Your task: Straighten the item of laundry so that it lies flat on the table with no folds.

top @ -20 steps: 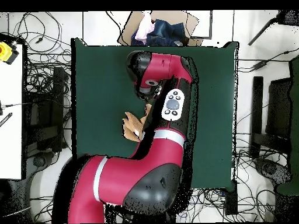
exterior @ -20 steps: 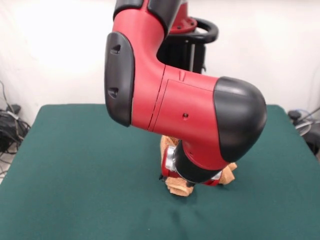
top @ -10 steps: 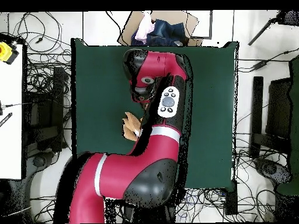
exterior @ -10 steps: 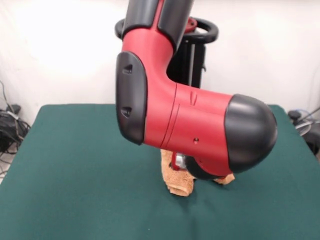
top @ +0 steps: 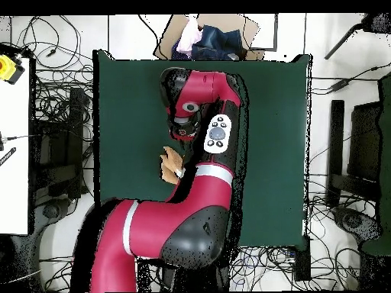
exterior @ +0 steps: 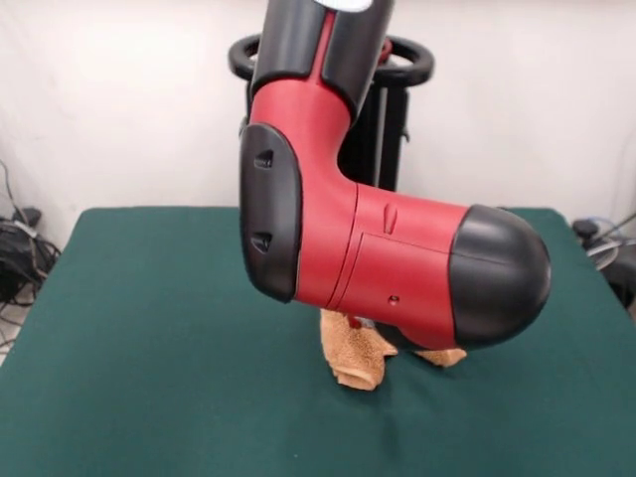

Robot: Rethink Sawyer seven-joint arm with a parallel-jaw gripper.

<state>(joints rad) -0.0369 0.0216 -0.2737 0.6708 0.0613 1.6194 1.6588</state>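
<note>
The item of laundry (exterior: 356,358) is an orange-tan towel lying bunched in a small crumpled heap near the middle of the dark green table (exterior: 149,318). A second bit of it (exterior: 444,356) peeks out to the right under the arm. The red and black arm (exterior: 397,268) hangs low right over the heap and covers most of it. From overhead only a small tan corner of the towel (top: 169,164) shows at the left of the arm (top: 202,114). The gripper is hidden behind the arm's bulk in the front view.
A cardboard box (top: 206,34) with clothes in it sits beyond the table's top edge in the overhead view. A white side table (top: 14,137) with a yellow object (top: 6,67) stands at the left. Cables lie all round the table (top: 122,99).
The arm's big elbow joint has swung round and moved a little lower in the front view, so it now covers the wrist and gripper parts that showed one second ago. The towel heap stays where it was.
</note>
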